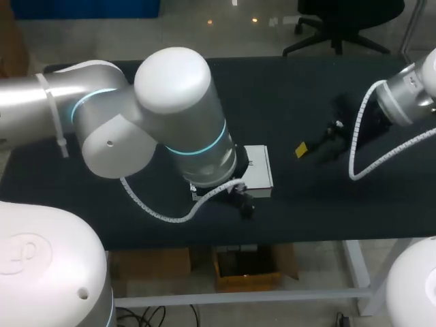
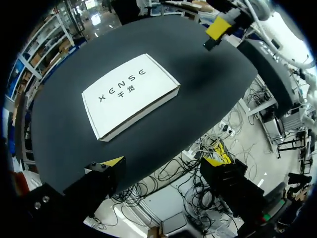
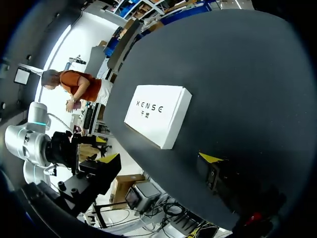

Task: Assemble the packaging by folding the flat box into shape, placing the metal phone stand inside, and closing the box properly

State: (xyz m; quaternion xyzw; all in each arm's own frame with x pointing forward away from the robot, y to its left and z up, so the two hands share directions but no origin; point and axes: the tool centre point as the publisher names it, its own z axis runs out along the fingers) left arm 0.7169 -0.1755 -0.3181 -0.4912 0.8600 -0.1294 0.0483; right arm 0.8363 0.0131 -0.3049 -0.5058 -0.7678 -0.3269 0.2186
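A white printed box (image 1: 257,167) lies closed and flat near the table's front edge, partly hidden by my left arm. In the left wrist view the box (image 2: 131,94) rests ahead of my left gripper (image 2: 163,161), which is open, its yellow tips far apart and nothing between them. My right gripper (image 1: 317,146) hovers to the right of the box, clear of it. In the right wrist view it (image 3: 158,159) is open and empty, with the box (image 3: 158,114) ahead. No metal phone stand is visible in any view.
The black table (image 1: 286,95) stretches bare behind and to the right of the box. Its front edge (image 1: 272,235) runs just in front of the box. My left arm's big elbow (image 1: 177,102) hangs over the table's left half.
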